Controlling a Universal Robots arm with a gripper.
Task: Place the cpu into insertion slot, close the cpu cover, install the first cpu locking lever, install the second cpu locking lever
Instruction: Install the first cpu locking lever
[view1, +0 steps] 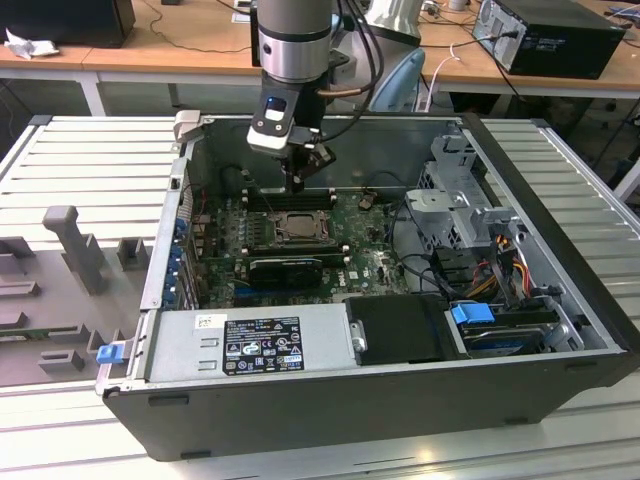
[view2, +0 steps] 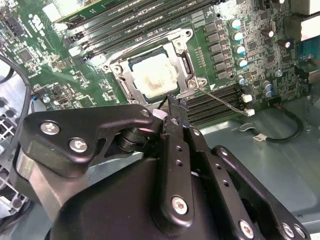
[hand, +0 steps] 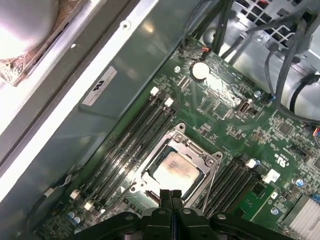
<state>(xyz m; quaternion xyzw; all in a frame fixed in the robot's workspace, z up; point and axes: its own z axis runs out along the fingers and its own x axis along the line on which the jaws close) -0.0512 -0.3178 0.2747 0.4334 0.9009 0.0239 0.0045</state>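
Observation:
The pale square cpu (view2: 155, 75) lies in the insertion slot (view1: 297, 228) on the green motherboard. The silvery cpu cover (view2: 186, 61) lies flat around it, its square opening showing the chip. In the first wrist view the cpu (hand: 175, 170) and the cover (hand: 192, 150) sit just beyond my fingertips. A thin wire locking lever (view2: 222, 101) angles out from the socket's corner over the memory slots. My gripper (view2: 172, 106) is shut with nothing in it, its tips right at the socket's edge near that lever's base. In the exterior view the gripper (view1: 292, 188) hangs just above the socket.
Long black memory slots (hand: 125, 145) flank the socket on both sides. The case's grey wall (hand: 100, 100) stands close behind. Black cables (view1: 420, 250) and a drive cage (view1: 460, 205) fill the exterior view's right. A power supply (view1: 250, 345) sits along the case's near side.

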